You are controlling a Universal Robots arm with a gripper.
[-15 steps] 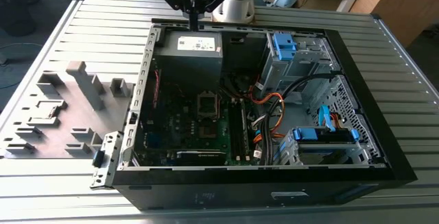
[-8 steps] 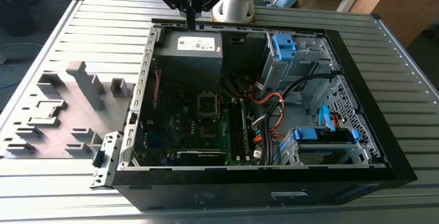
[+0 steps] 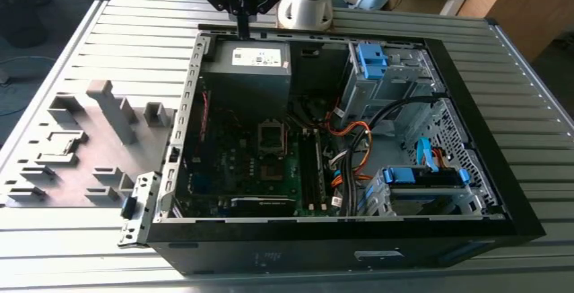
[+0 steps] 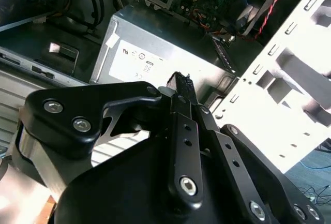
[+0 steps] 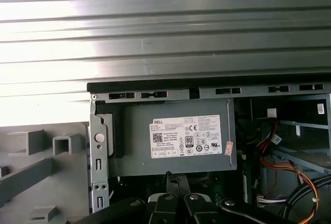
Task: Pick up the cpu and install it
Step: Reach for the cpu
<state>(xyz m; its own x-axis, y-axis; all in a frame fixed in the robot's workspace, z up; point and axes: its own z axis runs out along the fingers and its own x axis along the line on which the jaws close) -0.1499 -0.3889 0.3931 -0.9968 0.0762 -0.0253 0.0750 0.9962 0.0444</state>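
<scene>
Both wrist views show the claw (image 4: 179,77) closed — exterior view, socket (image 3: 271,134).

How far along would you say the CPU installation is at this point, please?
Nothing looks done yet: the socket on the motherboard looks dark and unfilled. The end effector hangs shut near the power supply, with nothing visibly in it. A small flat square in the grey fixture may be the cpu; I cannot be sure. Picking it up and installing it are both left.
</scene>
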